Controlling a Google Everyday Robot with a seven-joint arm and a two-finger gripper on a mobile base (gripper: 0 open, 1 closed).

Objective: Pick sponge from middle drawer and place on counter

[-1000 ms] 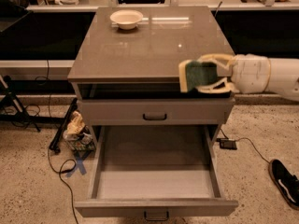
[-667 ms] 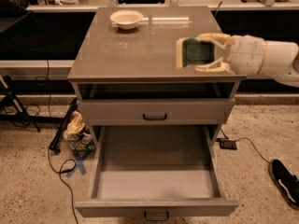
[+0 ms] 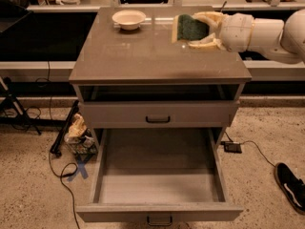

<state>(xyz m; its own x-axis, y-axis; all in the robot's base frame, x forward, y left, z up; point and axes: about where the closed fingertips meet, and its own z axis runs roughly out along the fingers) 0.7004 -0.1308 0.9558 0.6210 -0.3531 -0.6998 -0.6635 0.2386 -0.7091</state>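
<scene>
So the arm point(image 3: 267, 30) comes in from the right edge of the frame, and the gripper point(image 3: 184, 31) sits over the upper right part of the counter point(image 3: 143, 56), clamped on the sponge point(image 3: 190, 28). One cream finger point(image 3: 207, 17) runs along the top of the sponge and the other point(image 3: 202, 43) along the bottom, so the jaws are about as wide as the sponge is tall. The sponge is standing on edge with the dark green scrub face toward the camera and a thin yellow strip showing down its left side. It's not touching the glossy top but hanging clear above it. A cream bowl point(image 3: 128, 19) sits at the upper left of the counter, well apart from the gripper. Below the counter there's a shut grey drawer front point(image 3: 119, 114) with a black handle point(image 3: 157, 119). Under that, the middle drawer point(image 3: 97, 173) is pulled way out toward the bottom of the frame, its pale floor in full view. On the floor there's a crumpled bag point(image 3: 78, 130) at the left, a dark shoe point(image 3: 290, 185) at the lower right, and a small black box on a cable point(image 3: 233, 147) just right of the cabinet.
</scene>
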